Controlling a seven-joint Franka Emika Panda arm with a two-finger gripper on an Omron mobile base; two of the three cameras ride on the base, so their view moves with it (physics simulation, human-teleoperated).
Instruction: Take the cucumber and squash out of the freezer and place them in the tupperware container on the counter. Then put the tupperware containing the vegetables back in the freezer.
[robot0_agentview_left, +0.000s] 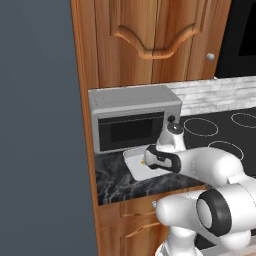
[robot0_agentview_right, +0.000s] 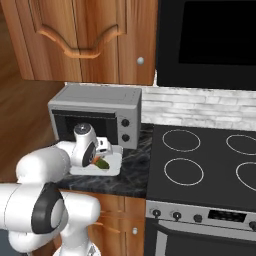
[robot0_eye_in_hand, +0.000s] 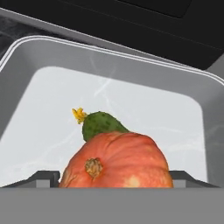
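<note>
The squash (robot0_eye_in_hand: 116, 161) is observed in the hand view as an orange, rounded piece with a brown stem scar, lying inside the tupperware container (robot0_eye_in_hand: 26, 61) and positioned between the two dark finger tips. The cucumber (robot0_eye_in_hand: 101, 124), dark green with a small yellow blossom end, is seen just behind the squash and appears to touch it; both rest on the whitish floor of the container. In the right base view the cucumber (robot0_agentview_right: 102, 164) and a sliver of orange squash (robot0_agentview_right: 95, 160) are noted in the tupperware container (robot0_agentview_right: 114, 167), just below the hand.

The gripper (robot0_eye_in_hand: 114, 178) is found with its jaws set wide, one finger tip on each side of the squash. Whether the pads press on the squash or merely flank it cannot be told. The gripper (robot0_agentview_left: 148, 161) is seen in the left base view lowered over the tupperware container (robot0_agentview_left: 131, 159).

The container is placed on the counter (robot0_agentview_left: 115, 180), the black veined worktop, directly in front of the grey microwave (robot0_agentview_left: 134, 116). The black stovetop (robot0_agentview_right: 200, 165) with its ring marks is located beside the counter. Orange-brown wooden cabinets (robot0_agentview_left: 150, 35) are recorded above, and the dark slate-grey panel of the freezer (robot0_agentview_left: 37, 125) stands at the left of the left base view.
</note>
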